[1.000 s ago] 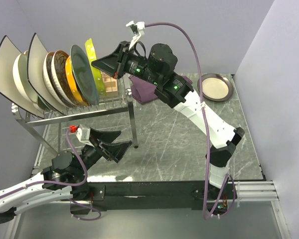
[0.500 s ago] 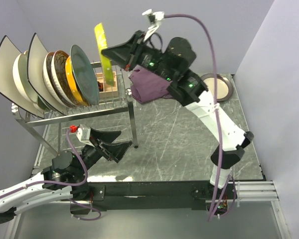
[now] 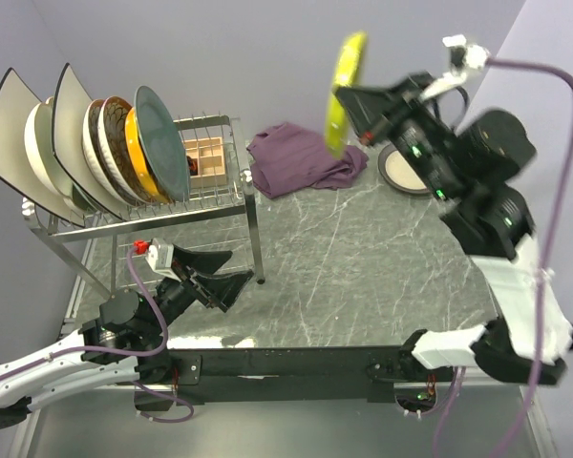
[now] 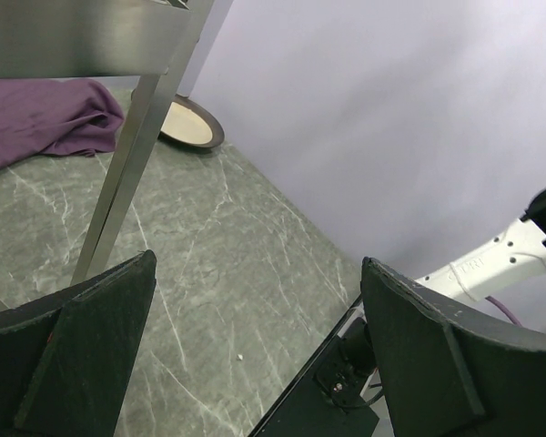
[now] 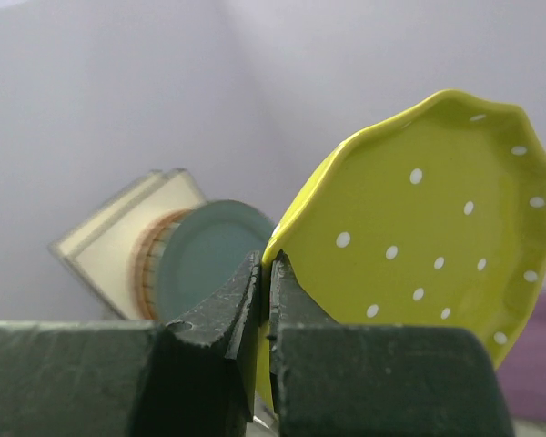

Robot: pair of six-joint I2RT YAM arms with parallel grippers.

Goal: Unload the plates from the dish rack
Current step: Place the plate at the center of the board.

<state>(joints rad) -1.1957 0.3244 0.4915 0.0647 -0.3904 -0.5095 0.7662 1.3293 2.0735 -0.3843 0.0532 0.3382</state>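
Above marble table: lime plate rim pinched in right tool.

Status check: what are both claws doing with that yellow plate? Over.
Right gripper shut on lime-yellow plate, held edge-up in the air, clear of dish rack. Left gripper open, empty, beside the rack. Purple cloth and a round plate on table nearby.

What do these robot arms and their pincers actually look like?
Both arms have white shell segments joined by black, rounded joints. The right arm shows small green lights, and a mauve cable loops along it; the left arm carries a similar cable and a red-and-white fitting. The left gripper and right gripper each have two broad black wedge-shaped fingers.
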